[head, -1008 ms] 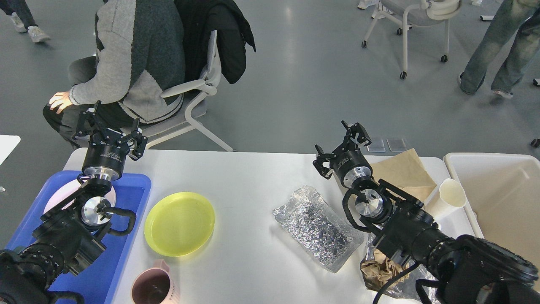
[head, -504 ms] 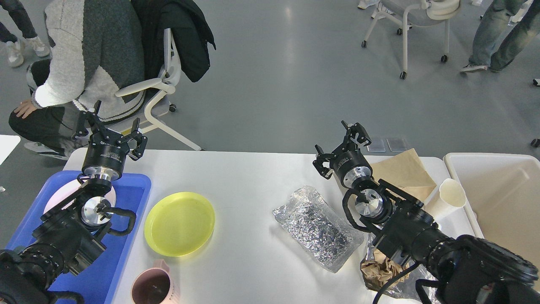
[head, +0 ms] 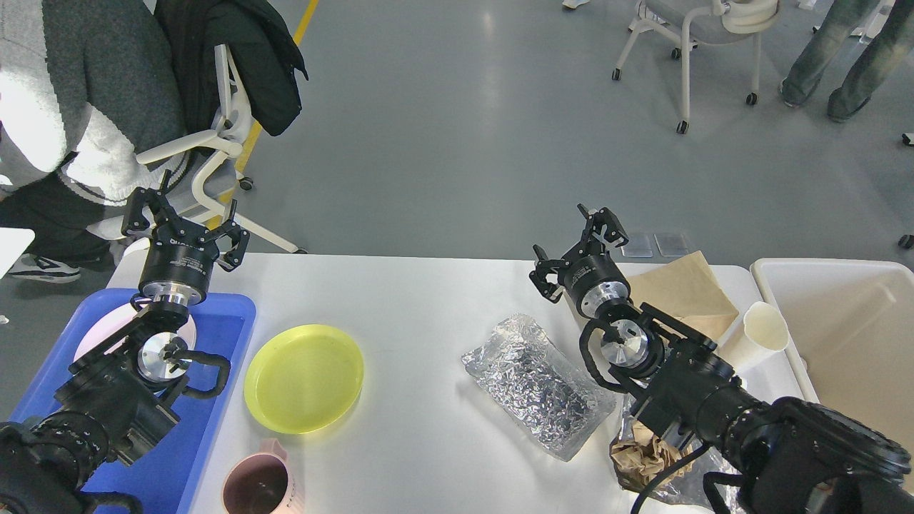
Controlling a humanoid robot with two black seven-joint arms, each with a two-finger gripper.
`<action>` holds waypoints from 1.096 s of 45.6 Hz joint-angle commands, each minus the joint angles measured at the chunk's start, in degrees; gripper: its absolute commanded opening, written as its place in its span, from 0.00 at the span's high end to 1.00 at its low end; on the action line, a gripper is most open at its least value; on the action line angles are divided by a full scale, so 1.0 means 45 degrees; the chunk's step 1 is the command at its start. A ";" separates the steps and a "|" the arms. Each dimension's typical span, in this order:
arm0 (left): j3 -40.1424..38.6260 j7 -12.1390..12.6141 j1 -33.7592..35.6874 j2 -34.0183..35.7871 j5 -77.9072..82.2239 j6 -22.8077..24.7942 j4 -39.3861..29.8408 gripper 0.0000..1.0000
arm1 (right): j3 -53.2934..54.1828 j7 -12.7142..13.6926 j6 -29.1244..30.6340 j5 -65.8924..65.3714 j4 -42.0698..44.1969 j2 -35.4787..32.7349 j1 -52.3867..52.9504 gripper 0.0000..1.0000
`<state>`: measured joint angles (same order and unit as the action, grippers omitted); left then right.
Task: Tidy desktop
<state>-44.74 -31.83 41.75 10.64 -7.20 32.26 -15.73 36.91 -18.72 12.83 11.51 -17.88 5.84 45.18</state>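
The matte white desktop (head: 421, 300) with rounded corners spans the foreground. A glossy round yellow plate (head: 303, 378) sits beside a blue plastic tray (head: 228, 321) holding a pale pink plate (head: 107, 328). A crinkled silver foil bag (head: 535, 385) lies mid-table, near brown paper (head: 685, 289) and a cream paper cup (head: 760, 332). The left gripper (head: 184, 223) and right gripper (head: 577, 243) both hover with fingers spread, empty.

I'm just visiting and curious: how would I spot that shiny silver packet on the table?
Start at the big white desktop. Look right of its middle, between the yellow plate and the right arm: the crinkled foil bag lies flat there. It is the only silvery thing lying in the open; the brown paper behind is dull.
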 commanded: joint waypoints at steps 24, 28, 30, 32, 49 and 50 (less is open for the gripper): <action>0.0000 0.0003 0.0000 -0.0001 -0.0001 0.0000 0.0000 0.03 | 0.0000 0.0000 0.0000 0.0000 0.0008 0.0010 0.0000 0.00; 0.0000 0.0003 0.0000 -0.0001 -0.0001 0.0000 0.0000 0.03 | 0.0000 0.0000 0.0000 0.0000 0.0008 -0.0010 0.0000 0.00; 0.0000 0.0003 0.0000 -0.0020 -0.0001 0.0000 0.0000 0.03 | 0.0000 0.0000 0.0000 0.0000 0.0008 -0.0009 0.0000 0.00; 0.0000 0.0003 0.0000 -0.0001 -0.0001 0.0000 0.0000 0.03 | 0.0000 0.0000 0.0000 0.0000 0.0008 -0.0010 0.0000 0.00; 0.0000 0.0003 0.0000 -0.0001 -0.0001 0.0000 0.0000 0.03 | 0.0000 0.0000 0.0000 0.0000 0.0008 -0.0010 0.0000 0.00; 0.0000 -0.0016 0.0000 -0.0001 -0.0001 0.0000 0.0000 0.03 | 0.0000 0.0000 0.0000 0.0000 0.0008 0.0010 0.0000 0.00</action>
<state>-44.74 -31.83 41.75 10.61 -7.21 32.26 -15.73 36.91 -18.72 12.83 11.51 -17.84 5.81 45.18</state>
